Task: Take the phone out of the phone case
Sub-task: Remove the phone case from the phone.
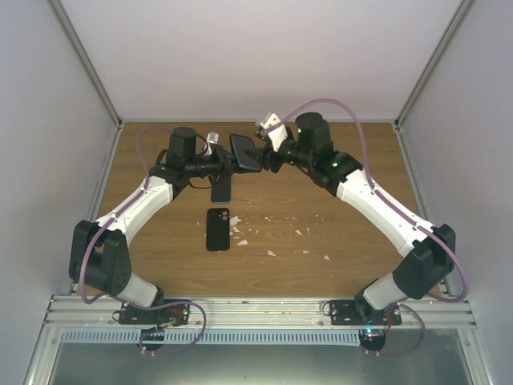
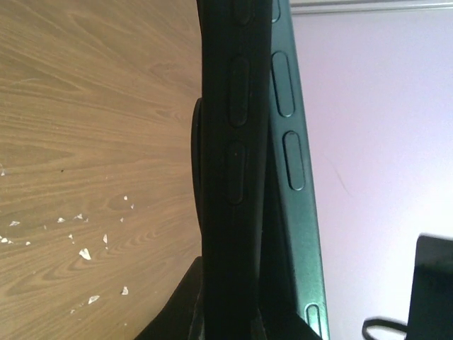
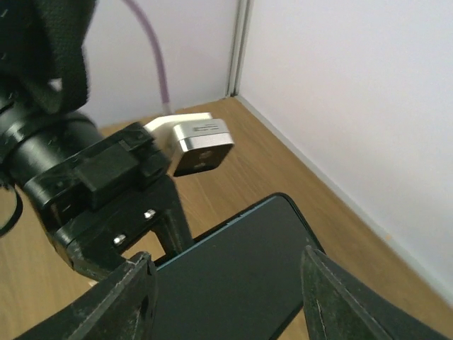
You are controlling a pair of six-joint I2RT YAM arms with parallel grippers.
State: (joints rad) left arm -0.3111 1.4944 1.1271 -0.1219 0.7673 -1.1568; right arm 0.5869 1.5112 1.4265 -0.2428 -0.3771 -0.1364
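We found the left gripper (image 1: 231, 162) clamped tight on one end of the black phone (image 1: 244, 152) case, held in the air above the rear of the table (image 1: 345, 200), with the phone partly out of it and its green edge standing slightly off the case. The right gripper (image 1: 263, 158) had its jaws parted astride the phone's other end; we could not tell whether they pressed on it. A flat black item (image 1: 217, 228) lay on the table among white flecks (image 1: 298, 233)
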